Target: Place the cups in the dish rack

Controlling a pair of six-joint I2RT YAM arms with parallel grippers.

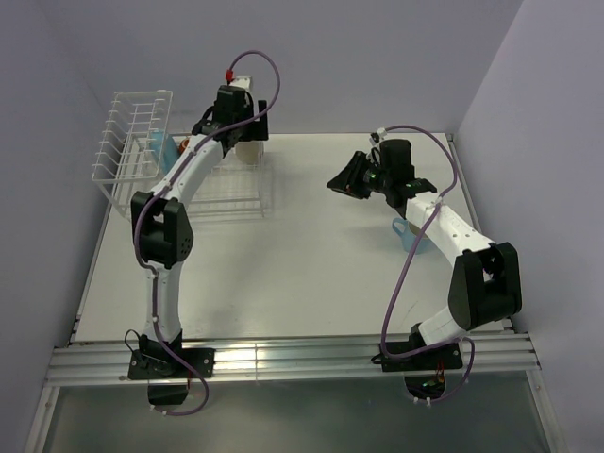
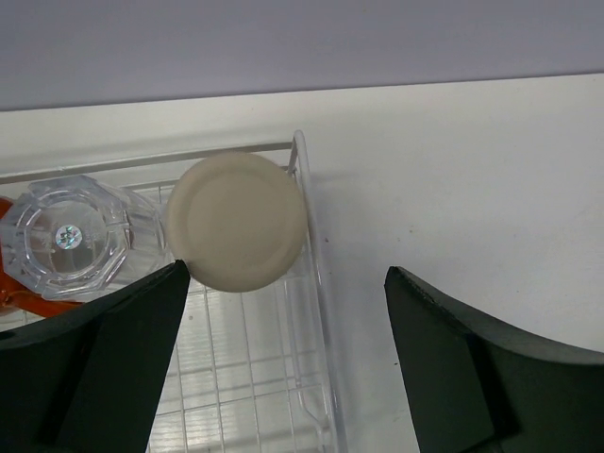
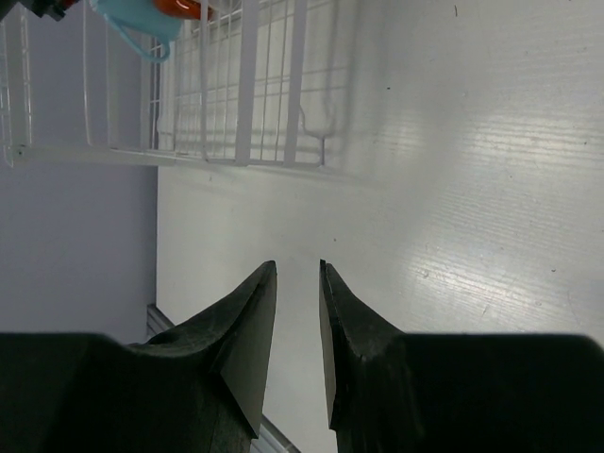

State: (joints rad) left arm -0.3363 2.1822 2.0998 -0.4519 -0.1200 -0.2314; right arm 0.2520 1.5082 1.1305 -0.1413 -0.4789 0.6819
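Note:
The white wire dish rack [image 1: 132, 142] stands at the table's far left. In the left wrist view a beige cup [image 2: 236, 222] sits bottom-up in the corner of the dish rack [image 2: 316, 283], beside a clear tumbler [image 2: 66, 236] and an orange-red cup [image 2: 11, 288]. My left gripper [image 2: 288, 283] hangs open just above the beige cup [image 1: 250, 151], holding nothing. A light blue mug [image 1: 160, 146] lies in the rack near the upright slots. Another light blue mug [image 1: 412, 236] stands on the table under my right arm. My right gripper [image 1: 342, 179] hovers mid-table with its jaws narrowly apart and empty.
The right wrist view looks across bare table toward the rack [image 3: 245, 94], with the blue mug [image 3: 142, 24] inside it. Purple walls close in the table at the back and on both sides. An aluminium rail [image 1: 283, 359] runs along the near edge.

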